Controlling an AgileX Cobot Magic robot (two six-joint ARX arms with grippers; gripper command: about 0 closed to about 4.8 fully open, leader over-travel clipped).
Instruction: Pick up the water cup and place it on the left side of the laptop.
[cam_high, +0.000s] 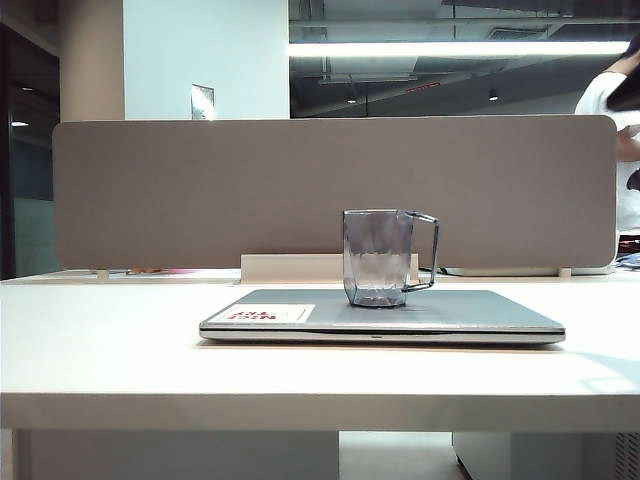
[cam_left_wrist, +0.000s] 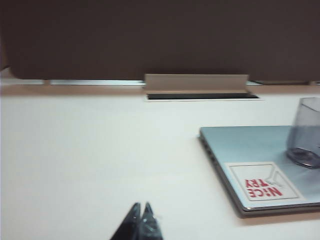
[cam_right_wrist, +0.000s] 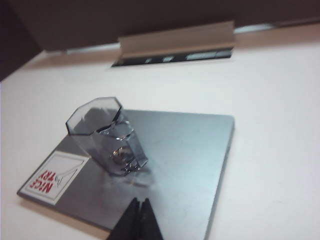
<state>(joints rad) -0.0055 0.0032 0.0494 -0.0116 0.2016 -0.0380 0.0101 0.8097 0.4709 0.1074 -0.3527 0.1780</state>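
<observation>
Cup (cam_high: 378, 257) stands upright on the closed laptop (cam_high: 470, 308), near the middle of its lid, handle toward the right of the exterior view, beside a white sticker (cam_high: 270, 313). The pick-up looks not yet begun. The right gripper (cam_right_wrist: 138, 202) hovers high up, off to the right of the laptop, fingertips pressed together, still well away from the cup. The left gripper (cam_left_wrist: 140, 208), also closed, hangs over bare table (cam_left_wrist: 90, 165) left of the laptop. Next, the right fingers must spread, then close on the cup. A grey partition (cam_high: 200, 190) stands behind; the spot to the laptop's left seems unobstructed.
</observation>
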